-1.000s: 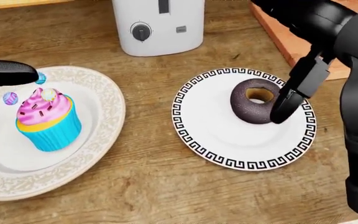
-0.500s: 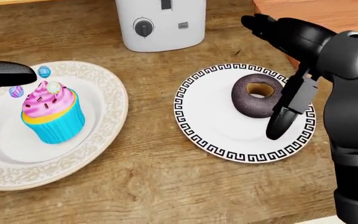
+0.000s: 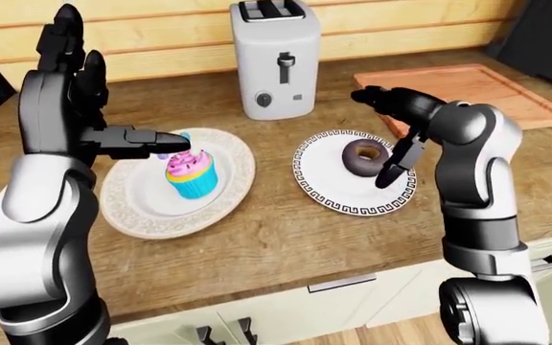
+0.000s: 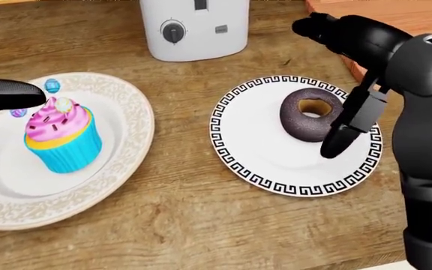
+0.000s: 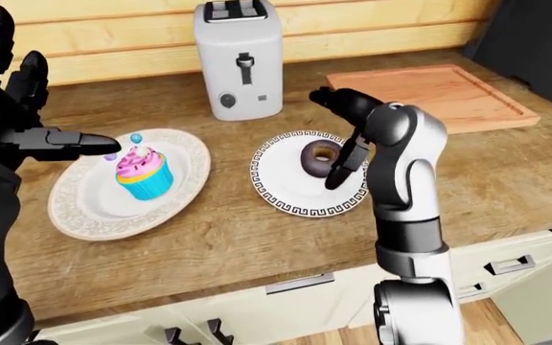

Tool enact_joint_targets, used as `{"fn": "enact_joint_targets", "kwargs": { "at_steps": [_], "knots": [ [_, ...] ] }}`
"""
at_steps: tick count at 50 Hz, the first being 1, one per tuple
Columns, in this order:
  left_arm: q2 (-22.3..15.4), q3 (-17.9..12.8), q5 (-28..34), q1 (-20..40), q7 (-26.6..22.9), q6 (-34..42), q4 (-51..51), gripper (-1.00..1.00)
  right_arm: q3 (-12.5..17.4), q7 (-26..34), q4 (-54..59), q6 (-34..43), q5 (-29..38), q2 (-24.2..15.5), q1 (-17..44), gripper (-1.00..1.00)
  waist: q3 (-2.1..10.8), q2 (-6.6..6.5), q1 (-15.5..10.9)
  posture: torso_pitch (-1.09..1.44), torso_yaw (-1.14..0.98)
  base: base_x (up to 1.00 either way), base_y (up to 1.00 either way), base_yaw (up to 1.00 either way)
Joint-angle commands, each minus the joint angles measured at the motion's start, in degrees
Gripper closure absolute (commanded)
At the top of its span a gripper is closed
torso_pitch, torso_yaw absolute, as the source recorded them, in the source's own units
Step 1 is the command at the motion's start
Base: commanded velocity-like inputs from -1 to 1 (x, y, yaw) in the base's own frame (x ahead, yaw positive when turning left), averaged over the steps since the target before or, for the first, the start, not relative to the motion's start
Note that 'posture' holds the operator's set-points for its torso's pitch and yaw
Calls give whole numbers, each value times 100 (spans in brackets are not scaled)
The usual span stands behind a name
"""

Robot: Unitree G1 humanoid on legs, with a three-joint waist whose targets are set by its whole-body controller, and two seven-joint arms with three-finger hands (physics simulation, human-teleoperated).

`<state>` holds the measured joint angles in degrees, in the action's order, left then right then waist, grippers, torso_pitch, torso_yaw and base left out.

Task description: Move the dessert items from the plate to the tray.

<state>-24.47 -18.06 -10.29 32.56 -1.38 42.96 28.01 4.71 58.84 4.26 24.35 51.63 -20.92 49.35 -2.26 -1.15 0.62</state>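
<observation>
with the toaster [image 3: 274, 59] as landmark: the left hand [image 3: 76, 108] stands below-left of it, fingers spread, one finger [image 4: 10, 90] level over the cupcake [image 4: 60, 139] on the cream plate [image 4: 118, 180]. below-right of the toaster, the chocolate donut [image 4: 309, 117] lies on the patterned plate [image 4: 257, 163], where the right hand [image 4: 336, 84] has spread fingers, one fingertip [image 4: 333, 146] touching the donut's side. the wooden tray [image 3: 458, 86] lies right of the toaster.

Wooden countertop [image 3: 286, 237], visible grain. White toaster [image 3: 274, 61] near countertop's far edge; wood-plank wall [image 3: 171, 36] directly behind toaster. Pale cabinet drawers [image 5: 257, 302] with metal handles below countertop. Dark panel [image 5: 535, 36] right of toaster. Lighting even.
</observation>
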Motion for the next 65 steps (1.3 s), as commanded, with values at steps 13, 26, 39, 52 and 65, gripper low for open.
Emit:
{"fn": "enact_joint_targets", "kwargs": {
  "at_steps": [13, 26, 39, 52, 65],
  "knots": [
    [-148, -112, -16, 209, 14, -90, 173, -100, 3, -313, -406, -220, 123, 69, -55, -67, 152, -3, -1, 0, 0, 0, 0, 0],
    [-166, -134, -28, 172, 7, -79, 222, -100, 12, -268, -724, -274, 282, 156, -251, -58, 144, -7, 6, 0, 0, 0, 0, 0],
    [-167, -153, -26, 142, 11, -66, 261, -100, -2, -285, -774, -354, 310, 208, -335, -36, 141, -7, 10, 0, 0, 0, 0, 0],
    [-192, -189, -36, 110, 2, -49, 310, -100, -2, -211, -809, -395, 329, 216, -343, -25, 141, -10, 11, 0, 0, 0, 0, 0],
    [-267, -234, -104, 170, 32, 62, 379, -100, -3, -161, -831, -423, 327, 219, -259, 9, 147, -14, 12, 0, 0, 0, 0, 0]
  ]
}}
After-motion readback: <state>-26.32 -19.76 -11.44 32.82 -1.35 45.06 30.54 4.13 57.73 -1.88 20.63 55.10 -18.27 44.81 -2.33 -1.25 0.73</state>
